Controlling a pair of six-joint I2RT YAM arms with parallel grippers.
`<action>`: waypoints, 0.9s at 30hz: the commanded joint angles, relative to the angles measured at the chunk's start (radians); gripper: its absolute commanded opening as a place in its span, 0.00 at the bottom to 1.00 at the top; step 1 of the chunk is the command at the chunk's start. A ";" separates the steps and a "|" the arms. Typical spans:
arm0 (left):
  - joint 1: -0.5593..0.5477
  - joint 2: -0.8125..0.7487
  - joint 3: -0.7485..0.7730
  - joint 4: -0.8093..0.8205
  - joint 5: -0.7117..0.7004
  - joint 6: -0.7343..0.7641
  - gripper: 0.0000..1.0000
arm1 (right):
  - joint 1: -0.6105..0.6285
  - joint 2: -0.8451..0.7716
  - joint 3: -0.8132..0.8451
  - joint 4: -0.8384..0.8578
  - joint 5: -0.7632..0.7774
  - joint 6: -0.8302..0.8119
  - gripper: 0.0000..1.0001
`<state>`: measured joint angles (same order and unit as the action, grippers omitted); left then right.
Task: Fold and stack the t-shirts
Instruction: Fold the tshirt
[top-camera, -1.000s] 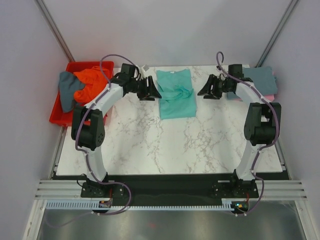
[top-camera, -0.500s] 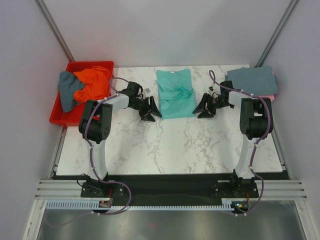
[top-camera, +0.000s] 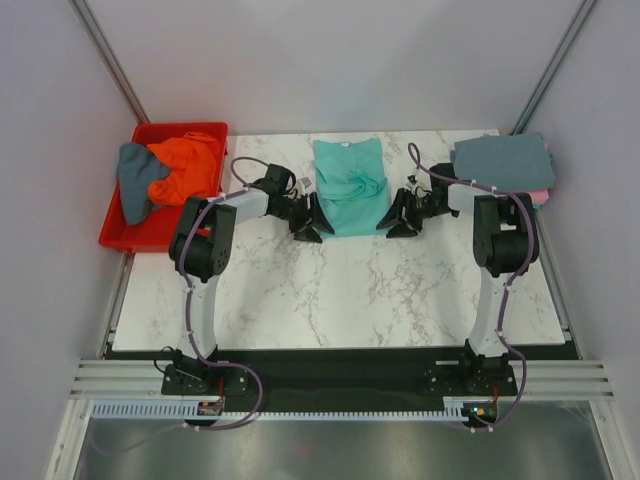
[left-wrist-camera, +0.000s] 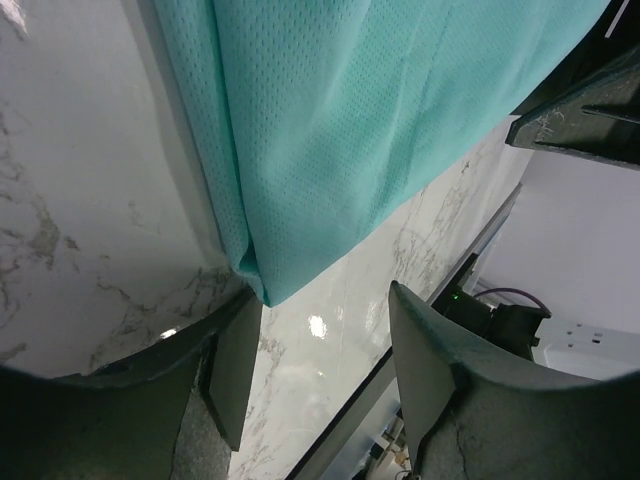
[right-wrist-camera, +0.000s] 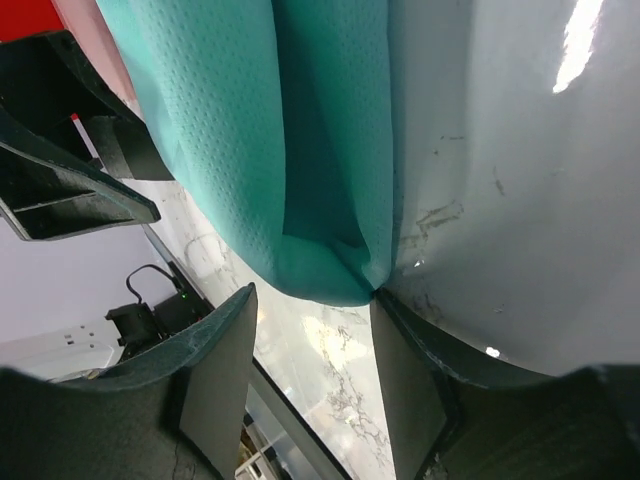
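Over the last second both arms have drawn back from the far half of the teal shirt (top-camera: 350, 195) toward its near hem, then moved inward; the left tool (top-camera: 310, 226) now sits at the near-left corner and the right tool (top-camera: 397, 222) at the near-right corner; each is open and grips nothing; in the wrist views a hem corner lies on the worktop (top-camera: 330, 290) in the gap between the fingers (left-wrist-camera: 440, 380), not yet pinched. The shirt lies at the far middle of the worktop, already narrowed lengthwise, collar away from the arms, with a rumple near its middle. This placement reads as the setup for the crosswise fold: pinch both corners, lift the hem, carry it toward the collar. At the far right 1 folded grey shirt (top-camera: 500, 158) rests on a pink shirt (top-camera: 541, 194); the bin (top-camera: 118, 238) at left holds the orange shirt (top-camera: 187, 165) and 1 blue-grey garment (top-camera: 130, 188); I judge about half the job remains.
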<state>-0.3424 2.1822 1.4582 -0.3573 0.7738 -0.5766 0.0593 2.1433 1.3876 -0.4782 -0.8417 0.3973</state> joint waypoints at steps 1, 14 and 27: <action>-0.003 0.027 0.011 0.020 -0.010 -0.022 0.62 | 0.019 0.036 0.025 0.023 0.023 -0.003 0.58; -0.003 0.054 0.044 0.024 -0.077 -0.037 0.45 | 0.005 0.021 0.008 0.012 0.099 -0.031 0.57; -0.003 0.056 0.042 0.040 -0.065 -0.022 0.15 | -0.003 0.072 0.079 0.012 0.148 -0.080 0.36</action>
<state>-0.3428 2.2322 1.4986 -0.3428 0.7338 -0.5957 0.0628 2.1849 1.4456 -0.4862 -0.7971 0.3698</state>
